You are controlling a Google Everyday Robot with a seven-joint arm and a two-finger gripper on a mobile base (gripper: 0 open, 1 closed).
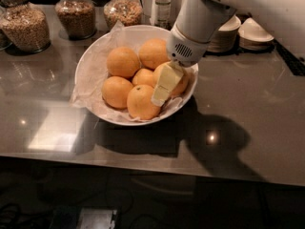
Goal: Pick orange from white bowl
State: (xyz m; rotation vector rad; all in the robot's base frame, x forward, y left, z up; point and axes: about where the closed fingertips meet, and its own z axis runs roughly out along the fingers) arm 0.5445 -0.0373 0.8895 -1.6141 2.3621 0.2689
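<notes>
The white bowl (138,122), wide and lined with crinkled white paper, stands on the grey counter and holds six oranges. My gripper (160,97) hangs from the white arm (198,25) down into the bowl's right side. It covers part of the right-hand orange (181,82) and its tip lies against the front orange (140,104). A large orange (123,61) sits at the back left. I cannot tell which orange is the largest. Nothing is lifted.
Glass jars of grain (26,25) (76,15) (123,8) and a bottle (162,4) stand behind the bowl. Stacked white plates and small bowls (255,32) sit at the back right. The counter's front edge runs below the bowl.
</notes>
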